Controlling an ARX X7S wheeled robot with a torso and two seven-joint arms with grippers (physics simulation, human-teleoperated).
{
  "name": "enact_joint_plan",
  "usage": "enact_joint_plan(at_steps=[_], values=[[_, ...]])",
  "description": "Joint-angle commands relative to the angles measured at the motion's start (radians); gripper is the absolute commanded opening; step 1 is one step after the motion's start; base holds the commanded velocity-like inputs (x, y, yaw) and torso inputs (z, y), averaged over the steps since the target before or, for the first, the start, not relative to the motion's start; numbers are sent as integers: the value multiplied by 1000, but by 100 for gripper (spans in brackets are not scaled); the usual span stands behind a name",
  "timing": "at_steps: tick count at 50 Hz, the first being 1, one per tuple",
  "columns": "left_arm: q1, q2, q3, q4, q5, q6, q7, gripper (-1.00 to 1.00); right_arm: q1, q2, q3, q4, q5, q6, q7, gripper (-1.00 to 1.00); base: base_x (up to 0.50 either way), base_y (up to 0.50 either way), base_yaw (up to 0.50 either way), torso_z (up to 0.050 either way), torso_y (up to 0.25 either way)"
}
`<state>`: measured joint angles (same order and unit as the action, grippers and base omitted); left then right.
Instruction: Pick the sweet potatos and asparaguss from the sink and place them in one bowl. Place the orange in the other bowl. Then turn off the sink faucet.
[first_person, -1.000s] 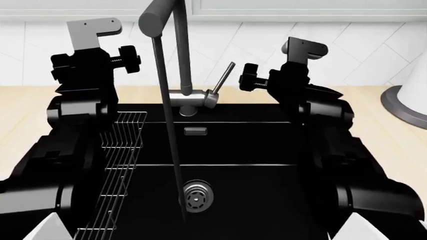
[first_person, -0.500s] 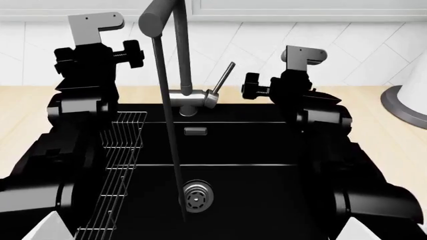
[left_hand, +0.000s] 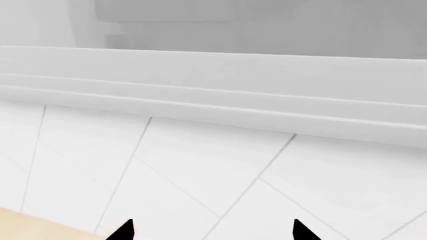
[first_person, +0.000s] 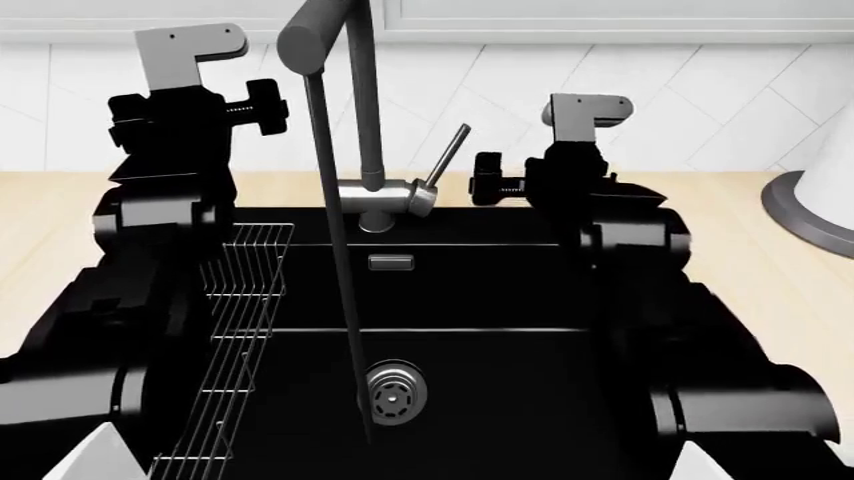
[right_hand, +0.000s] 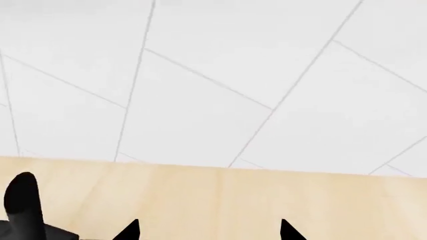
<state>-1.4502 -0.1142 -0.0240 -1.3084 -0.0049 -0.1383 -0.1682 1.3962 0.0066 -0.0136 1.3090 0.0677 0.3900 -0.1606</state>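
Centre frame, the black sink (first_person: 454, 300) sits under the sink faucet (first_person: 350, 110); its lever (first_person: 447, 155) is beside the right gripper (right_hand: 208, 231). Both grippers' fingertips spread apart, holding nothing; left gripper (left_hand: 210, 231) faces tiles.

Ahead of me a pale wooden table (first_person: 40, 215) runs across the scene, its light grain also showing in the right wrist view, and it meets a white tiled wall (first_person: 747, 95) whose thin grey joints cross in slanted lines. Above those tiles, the left wrist view shows a white stepped ledge (left_hand: 220, 95) running the full width of the wall. At the far right edge of the table stands a grey rounded base (first_person: 807, 215) with something white rising from it, cut off by the picture's border.
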Motion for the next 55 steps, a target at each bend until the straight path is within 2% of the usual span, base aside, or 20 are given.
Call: enact_joint_plan(at_steps=[1,10,23,34,43,48,55], values=[[-1,-2,-3,0,0,4,3,100,16,-6,-243,0,212,-59,-20,100,0,0,0,0,0],[1,-8,-7,0,-2,7,8,100,41,-6,-500,0,460,-124,4,100,0,0,0,0,0],[9,-14,-18,0,-4,15,13,100,59,-7,-735,0,696,-209,64,100,0,0,0,0,0],[13,-23,-25,0,-2,16,13,100,79,-7,-1074,0,1033,-273,81,100,0,0,0,0,0],[14,-32,-32,0,-3,22,14,100,99,-7,-1457,-14,1400,-337,74,100,0,0,0,0,0],[18,-36,-36,0,-3,27,14,100,93,-7,-1532,-34,1483,-330,28,100,0,0,0,0,0],[22,-40,-40,0,-3,31,15,100,89,-7,-1560,-66,1526,-318,-74,100,0,0,0,0,0]])
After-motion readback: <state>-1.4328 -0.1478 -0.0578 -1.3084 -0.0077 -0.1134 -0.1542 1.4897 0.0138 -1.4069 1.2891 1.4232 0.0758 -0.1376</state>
